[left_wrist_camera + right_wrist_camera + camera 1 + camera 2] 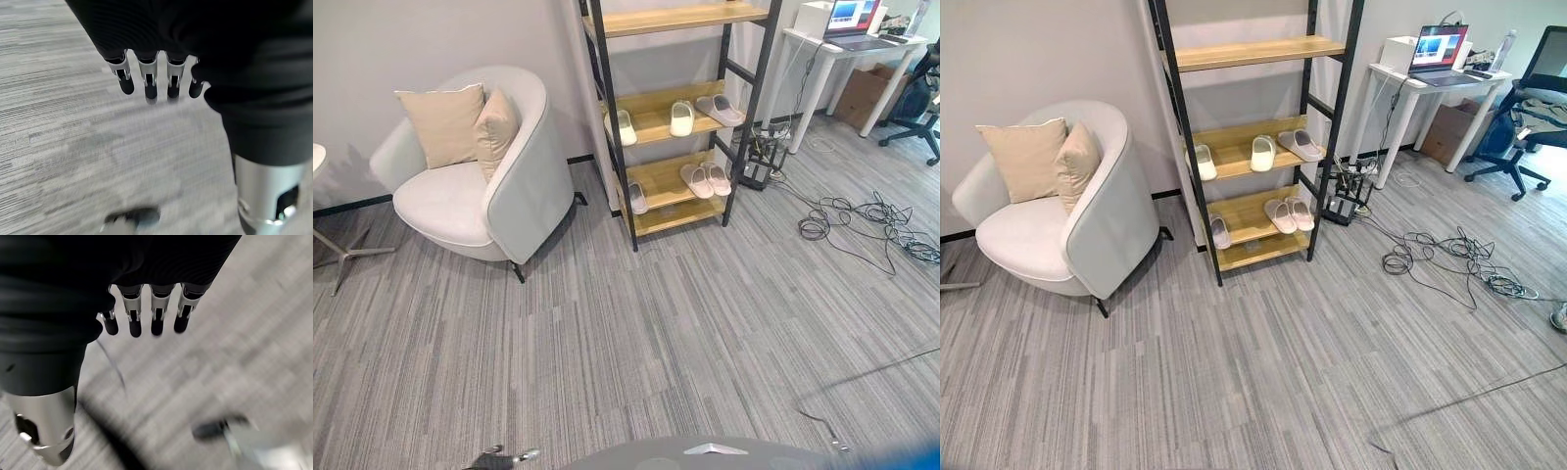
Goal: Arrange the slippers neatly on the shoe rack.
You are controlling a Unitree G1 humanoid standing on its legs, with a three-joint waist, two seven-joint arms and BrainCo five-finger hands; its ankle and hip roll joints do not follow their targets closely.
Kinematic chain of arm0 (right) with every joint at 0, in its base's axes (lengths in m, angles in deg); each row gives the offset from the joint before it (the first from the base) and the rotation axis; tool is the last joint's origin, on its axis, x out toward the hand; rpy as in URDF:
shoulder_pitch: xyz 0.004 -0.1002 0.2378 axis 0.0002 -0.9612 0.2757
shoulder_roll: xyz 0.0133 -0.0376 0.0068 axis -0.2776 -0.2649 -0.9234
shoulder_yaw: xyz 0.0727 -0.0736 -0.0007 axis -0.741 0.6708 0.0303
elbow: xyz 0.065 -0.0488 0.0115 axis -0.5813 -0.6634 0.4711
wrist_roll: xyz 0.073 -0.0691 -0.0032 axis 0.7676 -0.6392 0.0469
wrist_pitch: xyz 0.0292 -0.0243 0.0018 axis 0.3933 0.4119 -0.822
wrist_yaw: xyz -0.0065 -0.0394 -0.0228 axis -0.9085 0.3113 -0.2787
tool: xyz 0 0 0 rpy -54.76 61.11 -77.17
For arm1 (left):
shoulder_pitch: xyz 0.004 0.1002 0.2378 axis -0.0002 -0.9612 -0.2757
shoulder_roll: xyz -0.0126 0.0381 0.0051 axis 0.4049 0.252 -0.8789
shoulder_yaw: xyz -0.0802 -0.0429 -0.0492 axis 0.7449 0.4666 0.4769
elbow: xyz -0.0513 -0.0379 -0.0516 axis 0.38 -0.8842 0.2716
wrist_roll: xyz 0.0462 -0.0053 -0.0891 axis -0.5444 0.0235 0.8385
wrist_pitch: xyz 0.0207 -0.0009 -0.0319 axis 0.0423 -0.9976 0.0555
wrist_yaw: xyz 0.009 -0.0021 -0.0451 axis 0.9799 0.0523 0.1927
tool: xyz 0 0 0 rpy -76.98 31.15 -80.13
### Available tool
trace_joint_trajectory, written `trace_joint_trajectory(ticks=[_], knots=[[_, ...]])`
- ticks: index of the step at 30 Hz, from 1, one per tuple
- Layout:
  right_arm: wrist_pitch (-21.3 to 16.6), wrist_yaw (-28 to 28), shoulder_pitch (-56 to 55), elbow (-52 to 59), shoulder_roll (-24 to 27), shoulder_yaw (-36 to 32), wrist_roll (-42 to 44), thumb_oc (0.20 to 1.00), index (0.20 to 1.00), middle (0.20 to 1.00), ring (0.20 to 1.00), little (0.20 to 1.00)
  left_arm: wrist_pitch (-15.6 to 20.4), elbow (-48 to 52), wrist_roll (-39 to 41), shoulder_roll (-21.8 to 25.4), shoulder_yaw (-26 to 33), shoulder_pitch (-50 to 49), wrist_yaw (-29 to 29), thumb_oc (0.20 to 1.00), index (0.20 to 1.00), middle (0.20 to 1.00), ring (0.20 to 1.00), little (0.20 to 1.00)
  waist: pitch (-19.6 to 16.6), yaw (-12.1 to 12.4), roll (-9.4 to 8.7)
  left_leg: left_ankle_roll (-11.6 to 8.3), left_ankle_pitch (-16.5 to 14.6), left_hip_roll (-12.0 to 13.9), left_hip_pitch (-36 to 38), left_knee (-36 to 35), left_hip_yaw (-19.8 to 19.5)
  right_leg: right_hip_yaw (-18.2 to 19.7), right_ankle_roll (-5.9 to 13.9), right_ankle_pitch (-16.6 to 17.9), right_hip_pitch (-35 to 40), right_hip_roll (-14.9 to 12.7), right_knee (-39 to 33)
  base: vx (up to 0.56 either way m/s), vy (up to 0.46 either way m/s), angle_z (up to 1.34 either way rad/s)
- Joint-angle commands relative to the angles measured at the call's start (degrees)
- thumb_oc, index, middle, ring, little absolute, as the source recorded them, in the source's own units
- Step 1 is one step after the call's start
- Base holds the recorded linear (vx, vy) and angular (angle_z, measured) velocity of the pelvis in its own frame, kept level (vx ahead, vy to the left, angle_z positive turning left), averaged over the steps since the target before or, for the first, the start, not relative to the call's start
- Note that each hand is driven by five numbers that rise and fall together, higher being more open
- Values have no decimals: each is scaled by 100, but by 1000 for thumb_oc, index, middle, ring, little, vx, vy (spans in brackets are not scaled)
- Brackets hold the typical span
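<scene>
The shoe rack (626, 157) has a black frame and wooden shelves and stands against the far wall. Its middle shelf carries three pale slippers: one at the left (625, 127), one in the middle (681, 117) and one lying at an angle at the right (719, 109). On the lower shelf a single slipper (636, 198) lies at the left and a pair (706, 180) lies side by side at the right. My left hand (149, 83) hangs over bare carpet, well short of the rack, with relaxed fingers and nothing in it. My right hand (156, 316) hangs the same way, holding nothing.
A white armchair (470, 196) with two beige cushions stands left of the rack. Right of it are a white desk (1430, 83) with a laptop, a cardboard box (1449, 127), an office chair (1528, 108) and loose cables (1449, 255) on the grey carpet.
</scene>
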Motion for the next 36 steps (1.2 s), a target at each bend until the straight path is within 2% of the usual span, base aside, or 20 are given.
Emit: trace_joint_trajectory(ticks=[1, 4, 10, 19, 27, 30, 31, 32, 33, 34, 35, 36], knots=[[-30, -110, 203, -185, 30, 410, 207, 1000, 1000, 1000, 1000, 1000, 111, -5, 44, 17, 183, 271, 131, 1000, 1000, 1000, 1000, 1000, -9, 45, -40, -227, -234, 203, 3, 32, -187, 37, 341, -53, -100, -48, 49, 0, 0, 0], [30, -80, 293, -205, -165, 651, -2, 1000, 1000, 1000, 1000, 1000, 157, 112, 267, -227, 13, 332, 121, 1000, 1000, 1000, 1000, 1000, 40, 63, -45, -219, -239, 199, 21, 32, -205, 3, 331, -58, -79, -52, 49, 0, 0, 0], [16, 10, 381, -72, -382, 759, 300, 1000, 1000, 1000, 1000, 1000, 109, 32, 99, -544, -440, 342, 173, 1000, 1000, 1000, 1000, 1000, 105, 82, -90, -226, -228, 204, -49, 32, -224, -32, 337, -32, -153, -46, 49, 3, -5, 0], [-68, 112, 174, 131, -651, 919, 252, 1000, 1000, 1000, 1000, 1000, 154, 164, 133, -704, -604, 397, 307, 1000, 1000, 1000, 1000, 1000, 265, -59, -81, -268, -219, 260, -113, 32, -177, 7, 307, -19, -240, 17, 49, 10, -54, -1], [-216, 417, 265, 382, -703, 1110, 8, 1000, 1000, 1000, 1000, 1000, 213, 299, 291, -799, -798, 546, 509, 1000, 1000, 1000, 1000, 1000, 511, -188, 43, -398, -149, 414, -165, 41, -144, 0, 192, -70, -314, 134, 49, 30, -102, 0], [-309, 650, 249, 551, -648, 1167, -256, 1000, 1000, 1000, 1000, 1000, 217, 295, 338, -821, -826, 531, 588, 1000, 1000, 1000, 1000, 1000, 665, -241, -83, -536, -407, 518, -572, 1132, 80, 65, 77, -162, -298, 149, 142, 36, -152, 6], [-296, 800, 276, 666, -536, 1403, -718, 1000, 1000, 1000, 1000, 1000, 246, 446, 215, -833, -986, 615, 647, 1000, 1000, 1000, 1000, 1000, 908, -190, -209, -616, -179, 666, -1283, 2423, 356, 8, -47, -203, -118, 141, 85, 46, -179, 9], [-270, 872, 290, 706, -482, 1529, -944, 1000, 1000, 1000, 1000, 1000, 261, 473, 259, -848, -1000, 634, 634, 1000, 1000, 1000, 1000, 1000, 980, -145, -223, -571, -108, 680, -1517, 2534, 480, -36, -46, -241, -67, 151, 56, 45, -140, 25], [-269, 873, 291, 707, -482, 1529, -946, 1000, 1000, 1000, 1000, 1000, 261, 472, 259, -848, -999, 634, 634, 1000, 1000, 1000, 1000, 1000, 980, -147, -219, -570, -120, 684, -1529, 2556, 476, -38, -45, -243, -68, 155, 56, 189, 5, 18], [-241, 855, 268, 698, -444, 1595, -1033, 1000, 1000, 1000, 1000, 1000, 243, 471, 460, -877, -905, 591, 591, 1000, 1000, 1000, 1000, 1000, 982, -16, -262, -465, -178, 547, -1840, 2145, 585, -29, 16, -324, 7, 152, 49, 326, 82, 17], [-223, 804, 292, 713, -468, 1645, -997, 1000, 1000, 1000, 1000, 1000, 258, 448, 532, -860, -846, 571, 587, 1000, 1000, 1000, 1000, 1000, 983, 120, -253, -467, 126, 426, -1894, 1497, 503, -4, 58, -383, 86, 204, 49, 404, 114, -20], [-219, 795, 327, 693, -475, 1649, -991, 1000, 1000, 1000, 1000, 1000, 252, 386, 533, -863, -815, 581, 605, 1000, 1000, 1000, 1000, 1000, 970, 176, -252, -490, 268, 408, -1978, 1237, 472, 9, 79, -426, 128, 236, 49, 323, 134, -31]])
